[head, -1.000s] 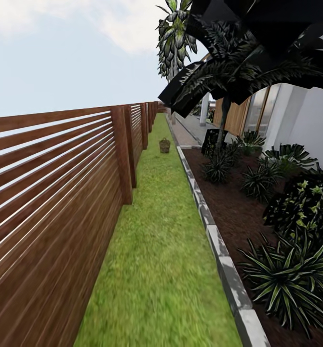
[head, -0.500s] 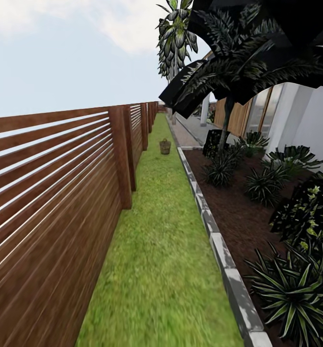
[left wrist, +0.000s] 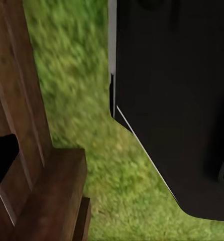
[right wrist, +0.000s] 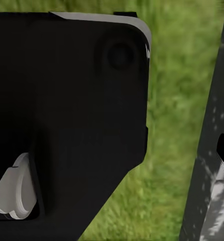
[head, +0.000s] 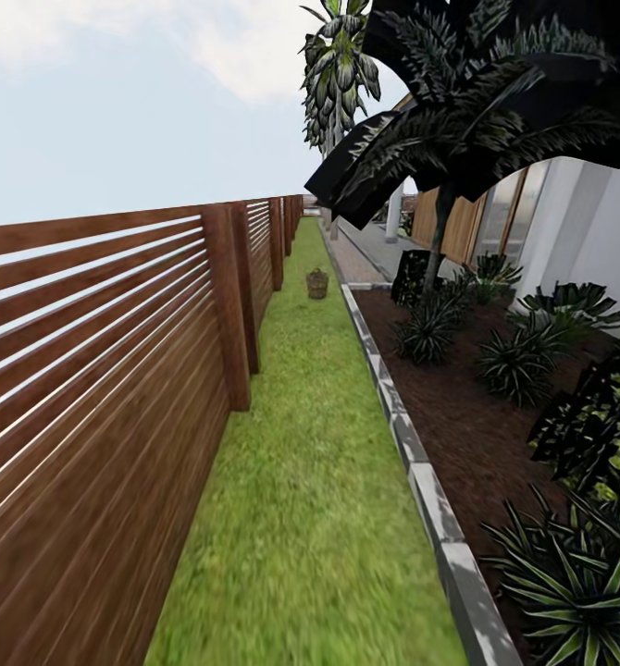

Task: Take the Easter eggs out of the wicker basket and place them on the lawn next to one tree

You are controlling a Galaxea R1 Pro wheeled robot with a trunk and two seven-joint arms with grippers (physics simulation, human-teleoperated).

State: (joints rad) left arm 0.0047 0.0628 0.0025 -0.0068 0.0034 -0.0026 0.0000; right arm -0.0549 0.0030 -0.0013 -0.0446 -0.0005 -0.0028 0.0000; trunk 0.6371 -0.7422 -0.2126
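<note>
The wicker basket point(head: 317, 283) stands far ahead on the narrow strip of lawn point(head: 310, 481), small and brown, near the stone kerb. At this distance the Easter eggs are too small to make out. Beyond the basket a tall tree point(head: 332, 83) with a thin grey trunk rises at the far end of the lawn. Both wrist views look down on grass beside the robot's black body point(left wrist: 177, 100). A dark sliver shows at the edge of each wrist view, and neither tells me how the fingers stand.
A brown slatted fence point(head: 97, 388) runs along the left of the lawn. A grey stone kerb point(head: 421, 481) borders its right. Past the kerb lies a mulch bed with spiky shrubs point(head: 569, 592) and a short dark palm point(head: 440, 139). White house walls stand at the right.
The whole head view has shifted: the camera has advanced along the lawn. Fence posts and shrubs slide toward me, and the basket sits slightly nearer.
</note>
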